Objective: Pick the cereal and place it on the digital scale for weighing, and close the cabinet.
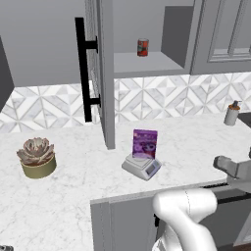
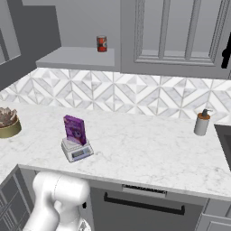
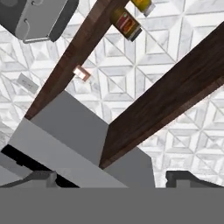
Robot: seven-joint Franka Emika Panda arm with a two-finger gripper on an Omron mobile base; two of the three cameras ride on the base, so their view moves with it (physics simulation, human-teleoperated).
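Cereal [image 1: 144, 143] is seen upright on the digital scale [image 1: 142, 167] at frame centre, placed for weighing; cabinet [image 1: 100, 73] door is left open; tool state cannot be told

The arm [image 1: 188, 215] is white, smooth and shiny. It is made of fat round tubes that look like bent pipes. In the left base view it has a big rounded elbow with soft grey shading, and a dark line runs where two parts meet. In the right base view the arm looks like a thick white bulb with a rounded top. The claw [image 3: 113, 179] has two small dark grey tips, one on each side.
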